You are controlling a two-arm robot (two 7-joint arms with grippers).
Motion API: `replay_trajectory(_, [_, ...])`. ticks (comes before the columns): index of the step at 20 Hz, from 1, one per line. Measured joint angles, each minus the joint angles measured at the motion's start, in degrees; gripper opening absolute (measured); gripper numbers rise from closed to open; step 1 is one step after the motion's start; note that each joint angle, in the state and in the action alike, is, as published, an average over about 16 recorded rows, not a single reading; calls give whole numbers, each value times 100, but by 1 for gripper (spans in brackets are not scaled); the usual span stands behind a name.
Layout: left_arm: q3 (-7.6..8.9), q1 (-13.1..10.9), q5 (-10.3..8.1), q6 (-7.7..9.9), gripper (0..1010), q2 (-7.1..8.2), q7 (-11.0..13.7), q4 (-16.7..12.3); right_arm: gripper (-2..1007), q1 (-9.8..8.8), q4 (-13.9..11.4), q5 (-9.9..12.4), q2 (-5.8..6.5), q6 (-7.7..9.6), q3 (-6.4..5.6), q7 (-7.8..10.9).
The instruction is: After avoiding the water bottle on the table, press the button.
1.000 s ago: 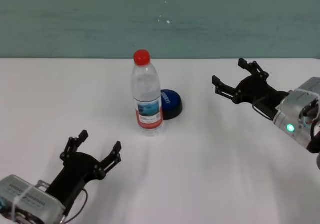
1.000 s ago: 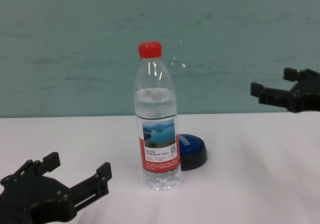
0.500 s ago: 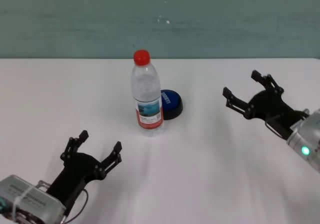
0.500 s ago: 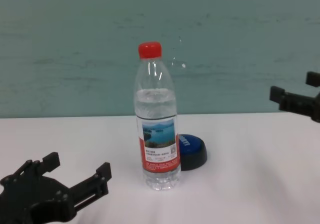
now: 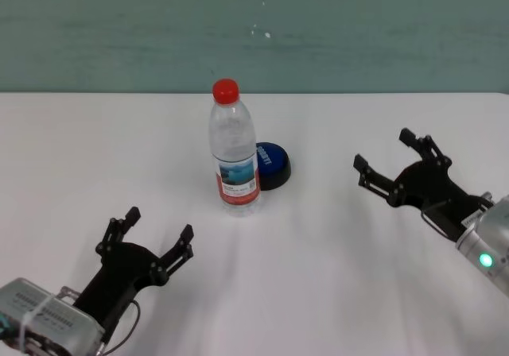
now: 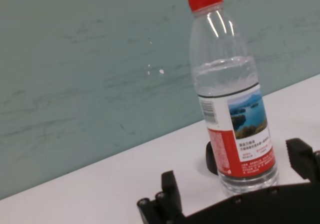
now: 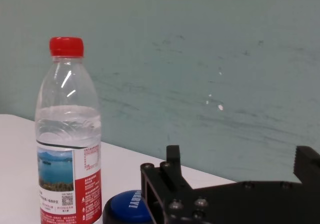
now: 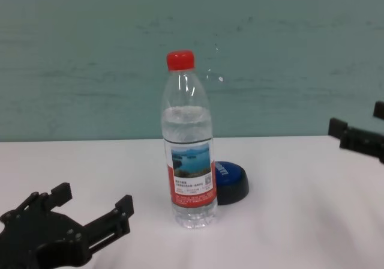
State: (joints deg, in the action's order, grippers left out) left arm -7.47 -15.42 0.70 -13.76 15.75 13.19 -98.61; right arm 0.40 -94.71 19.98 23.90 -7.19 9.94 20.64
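Note:
The water bottle (image 5: 235,153) stands upright mid-table, with a red cap and a lake label; it also shows in the chest view (image 8: 188,155). The blue button (image 5: 273,164) sits right behind it, to its right, partly hidden by the bottle in the chest view (image 8: 231,182). My right gripper (image 5: 383,149) is open and empty, off to the right of the button with bare table between them. In the right wrist view the bottle (image 7: 67,134) and the button (image 7: 127,209) lie ahead of its fingers. My left gripper (image 5: 159,222) is open and empty, parked near the front left.
The white table (image 5: 334,276) ends at a teal wall behind the bottle. Nothing else stands on it. Bare tabletop lies between my right gripper and the button.
My right gripper has drawn back to the right and toward me, away from the button, still open. The bottle, the button and my left arm have not moved.

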Motion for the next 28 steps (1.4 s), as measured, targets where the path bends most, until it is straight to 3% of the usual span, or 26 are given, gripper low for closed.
replay_trajectory(8, [0,0,0,0,1000,0,0,0,1004,-163,45,-138,-204,-125,-4,-132])
replay_trajectory(18, [0,0,0,0,1000,0,0,0,1004,-224,217,-257,-478,-167,42,-216])
replay_trajectory(28, [0,0,0,0,1000,0,0,0,1004,-238,325,-181,-504,-194,204,14])
